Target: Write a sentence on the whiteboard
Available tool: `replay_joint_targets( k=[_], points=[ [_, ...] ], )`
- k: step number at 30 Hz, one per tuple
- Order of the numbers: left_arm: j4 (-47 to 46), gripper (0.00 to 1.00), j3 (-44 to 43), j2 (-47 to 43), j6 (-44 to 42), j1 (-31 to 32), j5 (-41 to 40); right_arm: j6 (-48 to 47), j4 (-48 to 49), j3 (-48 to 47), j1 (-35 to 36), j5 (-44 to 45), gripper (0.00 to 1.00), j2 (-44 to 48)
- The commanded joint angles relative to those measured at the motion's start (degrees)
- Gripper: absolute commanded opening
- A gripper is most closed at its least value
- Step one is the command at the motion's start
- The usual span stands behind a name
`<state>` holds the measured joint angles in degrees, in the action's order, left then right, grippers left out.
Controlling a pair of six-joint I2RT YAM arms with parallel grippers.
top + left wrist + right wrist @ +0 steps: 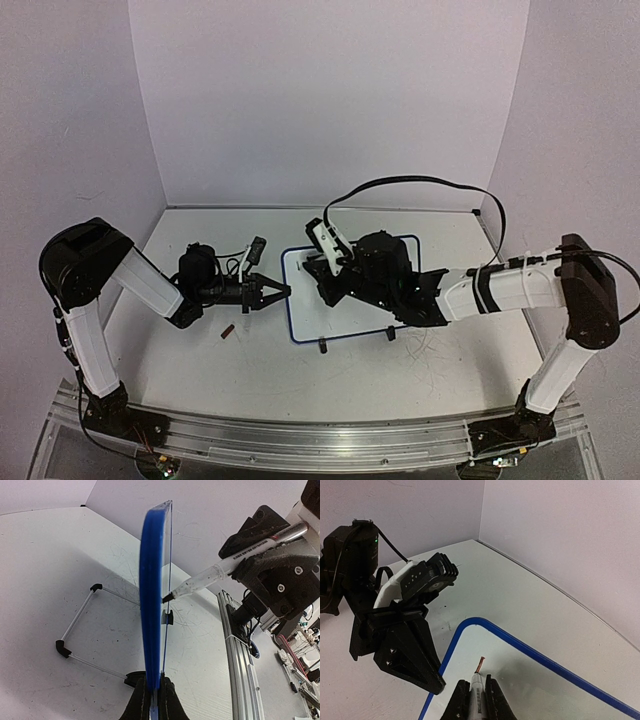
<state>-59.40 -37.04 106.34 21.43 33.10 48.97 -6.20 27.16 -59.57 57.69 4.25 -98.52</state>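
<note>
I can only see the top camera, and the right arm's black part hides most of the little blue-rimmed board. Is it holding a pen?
Observer: Yes. The right wrist view shows a thin white plastic marker clamped in the right gripper, over the small white board with a dark blue rim.
Operator: Is the tip touching it?
Observer: In the left wrist view the board is seen edge-on, and the dark tip appears to meet its face.
Operator: Any words yet?
Observer: Just a short dark brownish stroke by the tip in the right wrist view.
</note>
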Motion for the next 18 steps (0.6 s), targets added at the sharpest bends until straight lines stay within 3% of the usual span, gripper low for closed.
replay_joint_targets(
  k=[1, 18],
  points=[
    [-0.7, 0.0, 0.5, -2.5, -1.5, 0.2, 0.0, 1.1, 0.6, 1.1, 0.1, 0.9, 0.0, 0.3],
    [-0.5, 0.0, 0.7, -2.7, -1.6, 0.2, 0.0, 2.9, 1.4, 3.2, 0.7, 0.6, 0.0, -0.6]
  ],
)
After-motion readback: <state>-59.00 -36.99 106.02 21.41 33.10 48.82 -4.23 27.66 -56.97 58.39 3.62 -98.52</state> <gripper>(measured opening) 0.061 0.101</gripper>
